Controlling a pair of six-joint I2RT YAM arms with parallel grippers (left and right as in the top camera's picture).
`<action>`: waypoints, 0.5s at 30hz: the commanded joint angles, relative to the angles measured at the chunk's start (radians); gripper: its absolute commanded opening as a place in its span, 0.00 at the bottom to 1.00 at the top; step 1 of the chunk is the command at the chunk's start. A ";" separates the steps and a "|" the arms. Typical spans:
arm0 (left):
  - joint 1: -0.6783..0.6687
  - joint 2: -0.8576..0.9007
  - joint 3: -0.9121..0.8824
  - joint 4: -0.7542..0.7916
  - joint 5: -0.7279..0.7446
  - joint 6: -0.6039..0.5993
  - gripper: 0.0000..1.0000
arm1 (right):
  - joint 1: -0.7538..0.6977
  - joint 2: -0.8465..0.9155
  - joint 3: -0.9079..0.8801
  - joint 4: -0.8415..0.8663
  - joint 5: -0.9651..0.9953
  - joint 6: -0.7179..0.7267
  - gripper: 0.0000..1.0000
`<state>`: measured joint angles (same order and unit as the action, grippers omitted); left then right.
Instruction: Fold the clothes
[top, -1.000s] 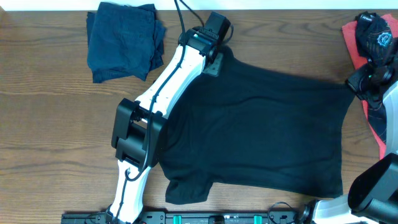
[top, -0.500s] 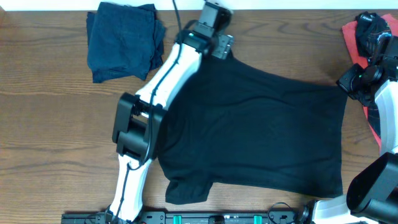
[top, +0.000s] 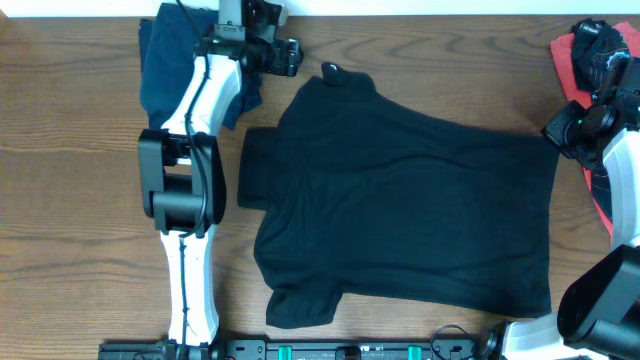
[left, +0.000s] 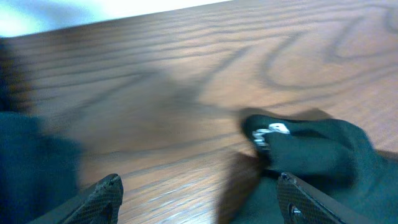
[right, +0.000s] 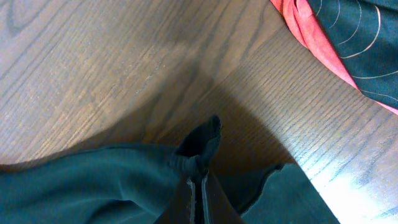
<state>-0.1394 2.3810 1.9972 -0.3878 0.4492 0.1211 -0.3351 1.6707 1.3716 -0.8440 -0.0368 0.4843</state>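
A black T-shirt (top: 400, 200) lies spread flat across the middle of the table, a white-marked fold toward the far edge. My left gripper (top: 287, 55) hovers just left of that fold, open and empty. In the left wrist view its fingertips (left: 107, 191) stand wide apart above bare wood, with the fold and its white mark (left: 273, 131) ahead on the right. My right gripper (top: 557, 132) is shut on the shirt's far right corner. The right wrist view shows that black fabric (right: 198, 149) bunched between the closed fingers (right: 208, 202).
A folded dark navy shirt (top: 170, 80) lies at the far left, partly under my left arm (top: 195, 110). A coral-red and black garment (top: 598, 60) is heaped at the right edge, also seen as the red garment (right: 311, 31). The table's far edge is close behind the left gripper.
My left gripper opened wider and swung left toward the far edge, uncovering the left sleeve. The right gripper keeps its hold on the corner.
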 joint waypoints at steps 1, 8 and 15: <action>-0.042 0.049 0.002 0.010 0.064 0.021 0.80 | 0.009 -0.002 -0.006 0.001 0.006 -0.020 0.01; -0.070 0.101 0.002 0.019 0.064 0.020 0.80 | 0.009 -0.002 -0.006 -0.002 0.006 -0.023 0.01; -0.080 0.116 0.002 0.051 0.064 0.021 0.80 | 0.009 -0.002 -0.006 -0.002 0.006 -0.030 0.01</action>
<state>-0.2207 2.4928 1.9972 -0.3492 0.4984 0.1318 -0.3351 1.6707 1.3712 -0.8452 -0.0368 0.4759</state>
